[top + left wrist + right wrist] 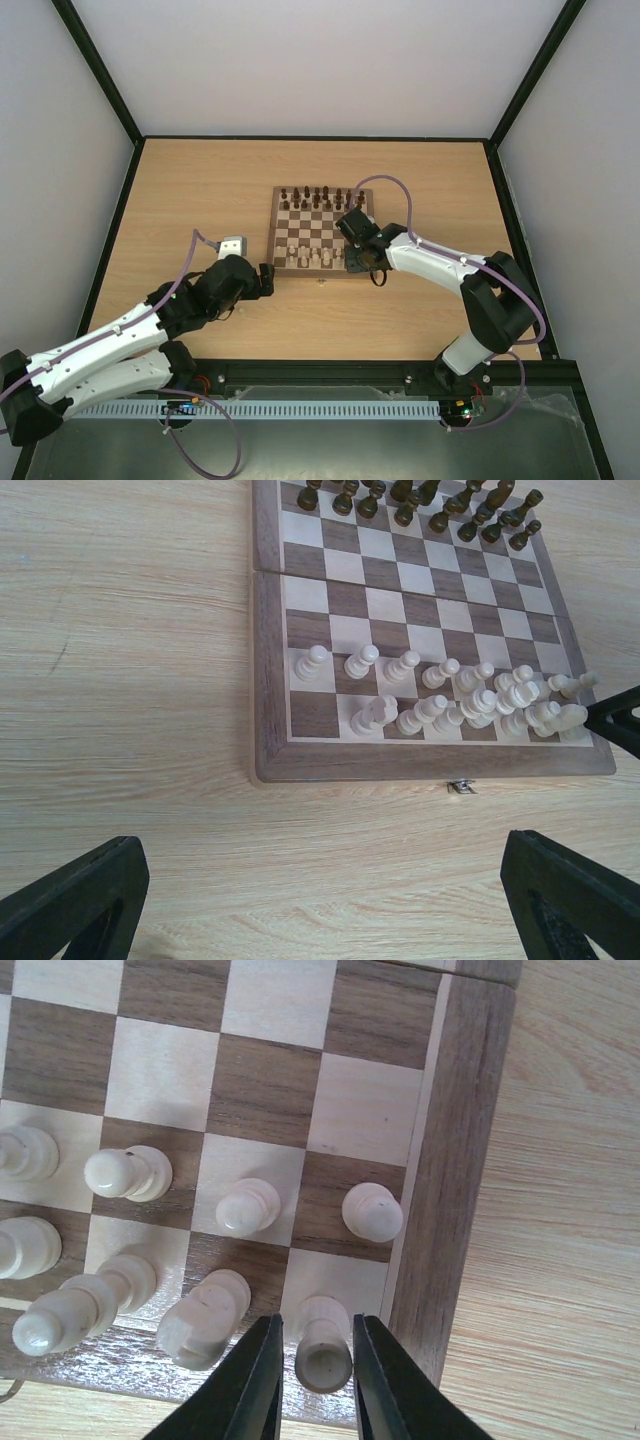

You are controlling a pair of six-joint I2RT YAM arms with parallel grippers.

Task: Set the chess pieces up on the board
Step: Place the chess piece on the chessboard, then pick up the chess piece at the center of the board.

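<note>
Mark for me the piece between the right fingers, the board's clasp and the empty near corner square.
Piece (323,1355): right wrist view, its flat top.
Clasp (461,787): left wrist view, its middle.
Empty square (313,715): left wrist view, its centre.

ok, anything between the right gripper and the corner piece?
Nothing visible. The right gripper straddles the corner piece on the near-right corner square of the board. The closest neighbour is a pale piece just outside one finger. Whether the fingers touch the corner piece is unclear.

a lab test cell: white walls (320,60), black frame (102,75), wooden tabletop (200,185).
</note>
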